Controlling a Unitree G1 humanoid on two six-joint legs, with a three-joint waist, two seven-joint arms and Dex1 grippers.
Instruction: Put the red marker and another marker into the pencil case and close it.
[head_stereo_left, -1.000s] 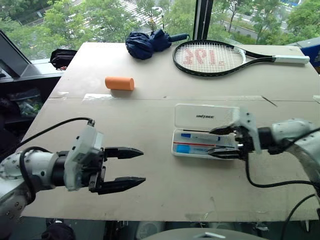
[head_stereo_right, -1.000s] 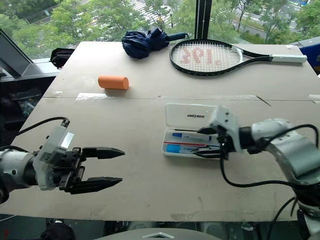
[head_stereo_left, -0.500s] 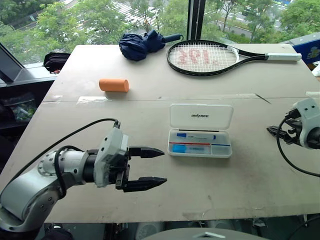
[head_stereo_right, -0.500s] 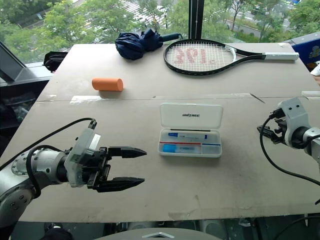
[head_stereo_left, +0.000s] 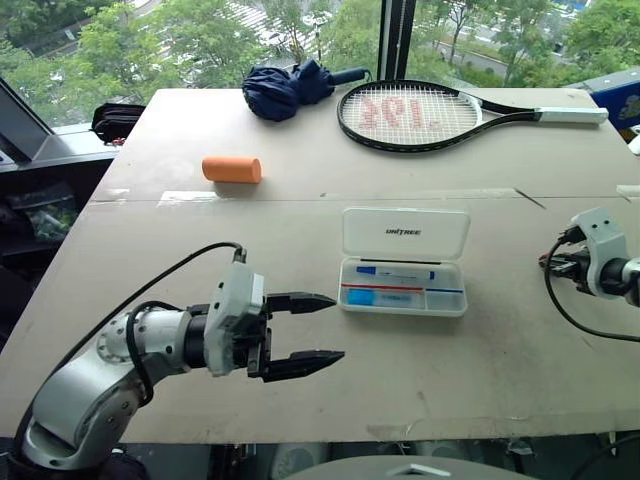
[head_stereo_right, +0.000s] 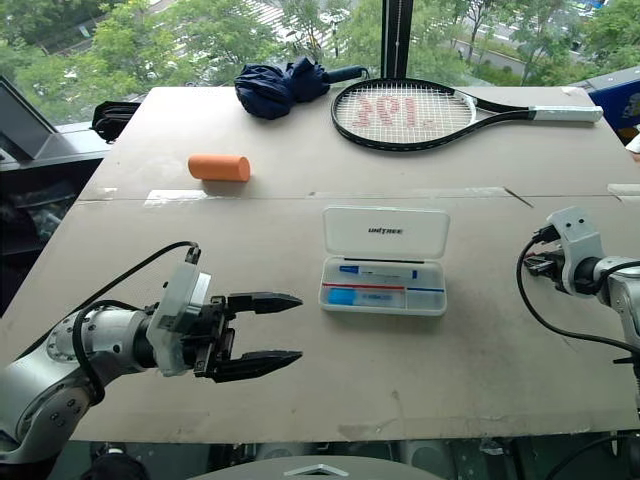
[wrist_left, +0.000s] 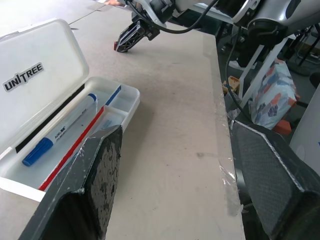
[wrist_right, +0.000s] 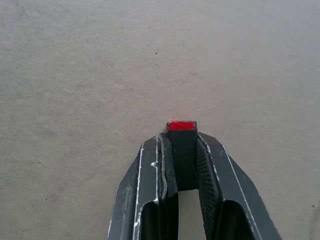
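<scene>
While the pencil case (head_stereo_left: 403, 262) lies open at the centre of the frame on the surface (head_stereo_left: 300, 210), lid folded back toward the top and a blue marker (wrist_left: 60, 137) already in its tray beside a thin red stripe, the step in hand looks like fetching the red marker. The right end effector (wrist_right: 181, 145), at the far right edge of the head view, is clamped on a small dark object with a red end (wrist_right: 181, 125), which I take for the red marker, low over bare board and well apart from the case. The next move calls for carrying it leftward across the frame, laying it along the tray, then shutting the lid. The left end effector (head_stereo_left: 303, 333) hangs at lower centre-left, just left of the case, roughly level, pointing toward it, fingers spread wide and empty.
</scene>
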